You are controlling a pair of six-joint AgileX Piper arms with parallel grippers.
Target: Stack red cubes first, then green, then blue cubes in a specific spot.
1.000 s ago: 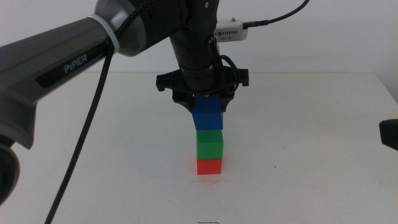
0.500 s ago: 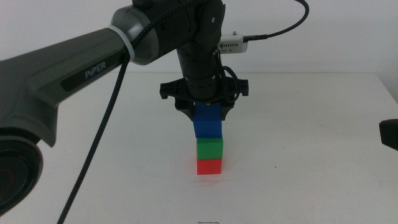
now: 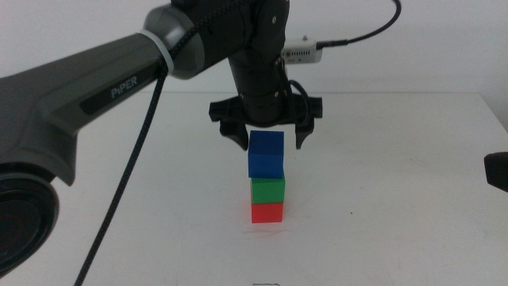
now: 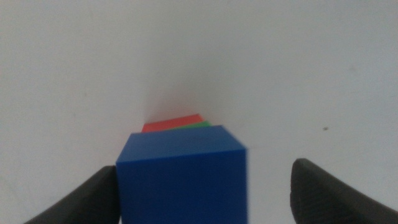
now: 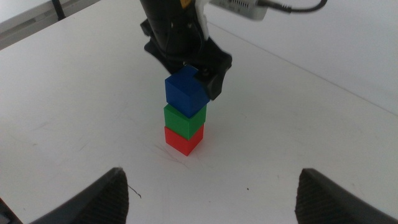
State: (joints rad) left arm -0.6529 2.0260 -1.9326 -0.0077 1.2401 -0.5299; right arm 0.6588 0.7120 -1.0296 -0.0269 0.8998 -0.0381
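Observation:
The red cube [image 3: 267,212] sits on the white table with the green cube [image 3: 267,189] on it and the blue cube [image 3: 265,155] on top, turned slightly askew. My left gripper [image 3: 270,141] is open, its jaws standing on either side of the blue cube's upper part. In the left wrist view the blue cube [image 4: 183,177] fills the space between the spread jaws, with slivers of green [image 4: 200,125] and red [image 4: 171,123] beyond it. My right gripper [image 5: 214,199] is open and empty, waiting at the table's right side [image 3: 497,171]. It sees the stack [image 5: 184,118].
The left arm [image 3: 95,87] reaches in over the table's left half, with its black cable [image 3: 131,171] hanging down. A white box with a cable [image 3: 302,51] sits on the left wrist above the stack. White tabletop [image 3: 397,199] surrounds the stack.
My left gripper's jaws have spread apart and let go of the blue cube, which now rests on the green cube. The right arm has not moved.

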